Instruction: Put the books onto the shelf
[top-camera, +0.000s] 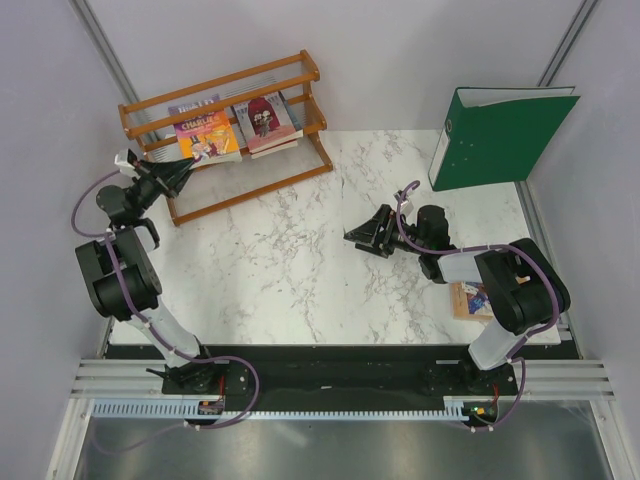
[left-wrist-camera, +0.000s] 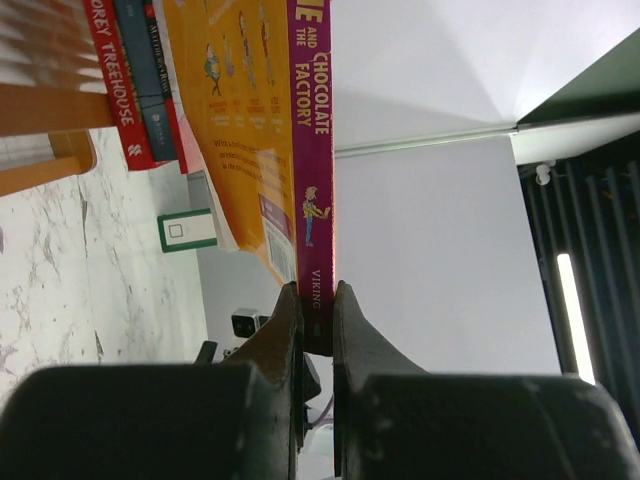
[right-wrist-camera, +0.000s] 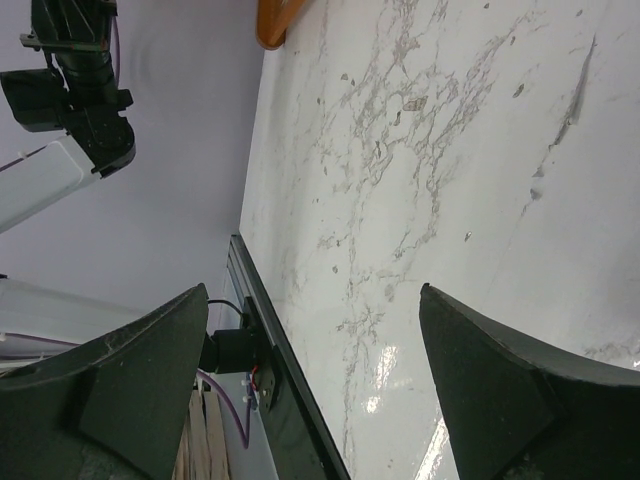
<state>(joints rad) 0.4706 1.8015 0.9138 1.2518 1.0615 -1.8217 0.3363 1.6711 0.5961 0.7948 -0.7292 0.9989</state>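
At the shelf (top-camera: 225, 130), the left hand (left-wrist-camera: 316, 310) grips the yellow-purple book (left-wrist-camera: 312, 150) by its edge; the right hand (right-wrist-camera: 315, 380) is wide open, apparently empty, above free surface (top-camera: 280, 250)

Wooden shelf (top-camera: 255, 190): yellow-purple book (top-camera: 207, 137), pink book (top-camera: 266, 121) lying on tiers; orange book (top-camera: 468, 299) flat, well apart, right.

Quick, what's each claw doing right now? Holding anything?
Left claw: closed, pinching the yellow book by its purple spine.
Right claw: open, holding nothing.
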